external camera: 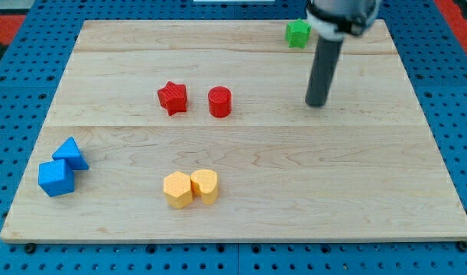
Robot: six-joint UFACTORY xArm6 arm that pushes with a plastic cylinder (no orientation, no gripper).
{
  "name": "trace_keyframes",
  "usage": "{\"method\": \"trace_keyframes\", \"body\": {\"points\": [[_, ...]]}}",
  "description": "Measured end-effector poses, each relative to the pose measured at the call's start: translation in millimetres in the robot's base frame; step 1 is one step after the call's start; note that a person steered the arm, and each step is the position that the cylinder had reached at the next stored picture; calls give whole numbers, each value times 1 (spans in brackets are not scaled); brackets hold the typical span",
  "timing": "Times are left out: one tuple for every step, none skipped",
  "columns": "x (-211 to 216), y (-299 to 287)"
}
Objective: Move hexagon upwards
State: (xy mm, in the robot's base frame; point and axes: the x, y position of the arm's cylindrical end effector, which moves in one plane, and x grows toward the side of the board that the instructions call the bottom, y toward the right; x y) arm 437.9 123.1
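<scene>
A yellow hexagon block (177, 189) lies on the wooden board near the view's bottom centre. It touches a yellow heart-shaped block (205, 186) on its right. My tip (317, 103) rests on the board in the upper right part, far up and to the right of the hexagon, touching no block. The dark rod rises from it toward the view's top edge.
A red star (173, 98) and a red cylinder (219, 101) sit side by side above the yellow pair. A blue triangular block (71, 153) and a blue cube (56, 177) touch at the left. A green block (297, 33) sits at the top edge, left of the rod.
</scene>
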Motion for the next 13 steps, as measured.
{"method": "trace_keyframes", "body": {"points": [[81,-24],[104,-56],[128,-104],[138,-160],[137,-210],[117,-235],[83,-237],[55,-249],[67,-257],[57,-295],[25,-339],[6,-343],[8,-321]]}}
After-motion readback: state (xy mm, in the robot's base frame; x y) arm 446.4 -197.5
